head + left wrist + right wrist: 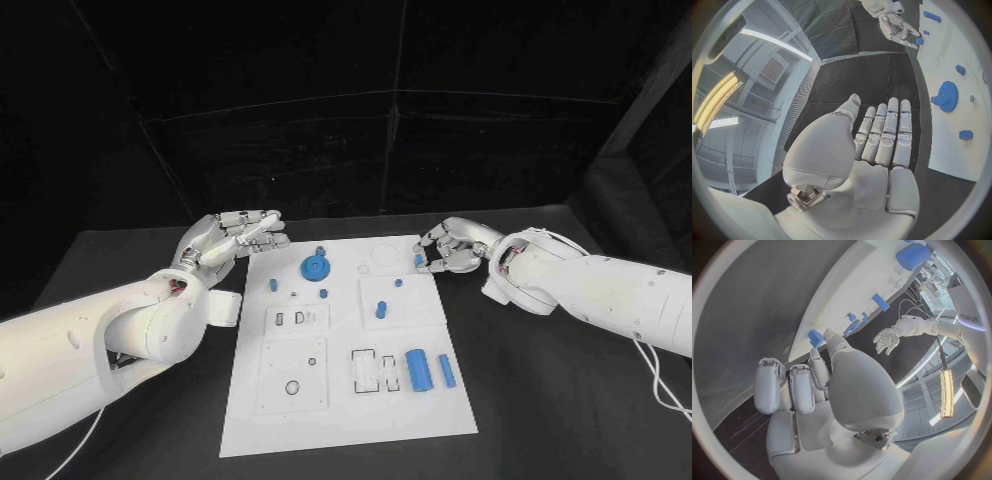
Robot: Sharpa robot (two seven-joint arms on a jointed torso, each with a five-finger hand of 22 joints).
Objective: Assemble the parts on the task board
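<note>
Right hand: we see the right hand (444,250) at the far right edge of the board (346,420), fingers curled toward a small blue part (420,262). In the right wrist view the thumb tip (831,336) is touching or just beside this part (815,337); we cannot tell if it is already pinched.
Left hand: the left hand (238,238) hovers over the table (130,260) just beside the far left corner of the board, fingers loosely apart, holding nothing. In the left wrist view its fingers (889,132) are straight and together.
Nearest part to left hand: the blue gear (316,267), lying flat on the board, to the right of this hand and a little nearer to the robot.
Other parts: a blue cylinder (420,371) and a thinner blue bar (447,370) lie near the robot on the right side, long axes pointing away from the robot, well apart from both hands.
Our judgement: the coming move belongs to the right hand, because its part is at the fingertips.
</note>
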